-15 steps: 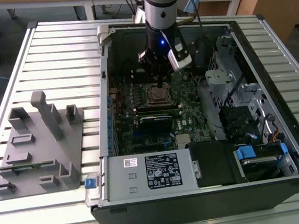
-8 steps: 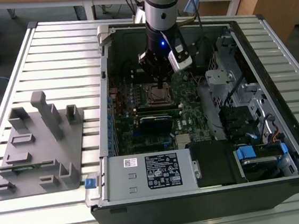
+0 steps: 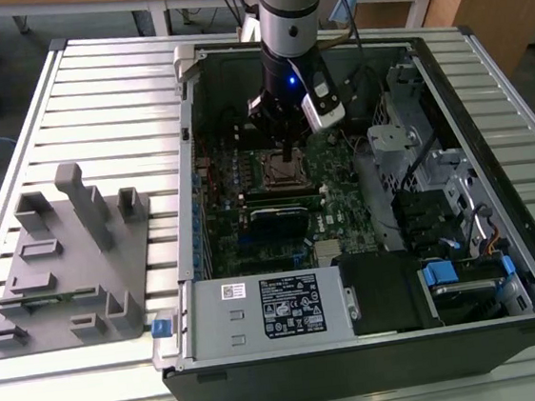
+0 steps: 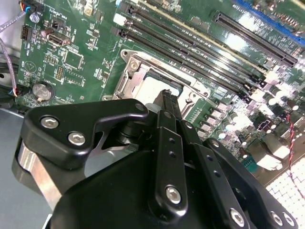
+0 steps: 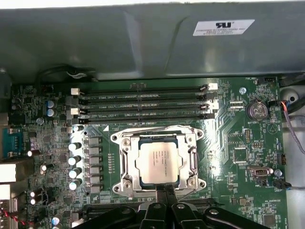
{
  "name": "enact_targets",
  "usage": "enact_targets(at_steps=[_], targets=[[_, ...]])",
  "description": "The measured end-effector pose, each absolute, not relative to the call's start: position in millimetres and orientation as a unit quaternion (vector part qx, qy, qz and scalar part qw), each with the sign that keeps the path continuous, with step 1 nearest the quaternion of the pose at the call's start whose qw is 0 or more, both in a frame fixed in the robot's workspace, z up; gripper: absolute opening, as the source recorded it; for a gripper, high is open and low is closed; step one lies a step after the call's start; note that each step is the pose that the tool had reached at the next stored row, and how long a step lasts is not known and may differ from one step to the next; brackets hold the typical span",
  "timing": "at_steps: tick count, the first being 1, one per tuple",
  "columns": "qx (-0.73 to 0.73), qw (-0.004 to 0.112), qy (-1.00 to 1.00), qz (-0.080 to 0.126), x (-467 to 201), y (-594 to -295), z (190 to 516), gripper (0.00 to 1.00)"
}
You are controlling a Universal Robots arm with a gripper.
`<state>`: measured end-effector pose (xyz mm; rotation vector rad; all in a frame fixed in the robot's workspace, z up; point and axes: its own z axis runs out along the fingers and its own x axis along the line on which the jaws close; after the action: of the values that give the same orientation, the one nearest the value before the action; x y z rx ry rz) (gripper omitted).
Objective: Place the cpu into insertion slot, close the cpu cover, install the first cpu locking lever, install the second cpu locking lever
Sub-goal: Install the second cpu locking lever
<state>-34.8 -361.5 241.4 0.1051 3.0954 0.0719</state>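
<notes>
Cpu (image 5: 158, 162) dull silver square, lying flat in the insertion slot (image 5: 125, 177) on the green motherboard (image 5: 228, 138); cpu cover (image 5: 193, 160) silver frame down around it, chip showing through the window. Gripper (image 5: 164, 189) tip at the socket edge, fingers look pinched together, nothing seen held; its body hides part of the socket in second wrist view. Computer case (image 3: 361, 358) open-topped, board inside, grey fixture (image 3: 68, 264) beside it

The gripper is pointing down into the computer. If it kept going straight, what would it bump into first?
Probably the cpu cover at the socket's edge, closed over the silver cpu. The gripper hangs right at that edge, pointing down at the board. Depth is hard to judge.
</notes>
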Motion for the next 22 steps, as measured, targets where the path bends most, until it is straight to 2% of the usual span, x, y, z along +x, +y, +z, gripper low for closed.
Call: enact_targets(at_steps=[22], targets=[[0.034, 0.022, 0.999, 0.023, -37.3, -369.1, 240.3, 0.11]])
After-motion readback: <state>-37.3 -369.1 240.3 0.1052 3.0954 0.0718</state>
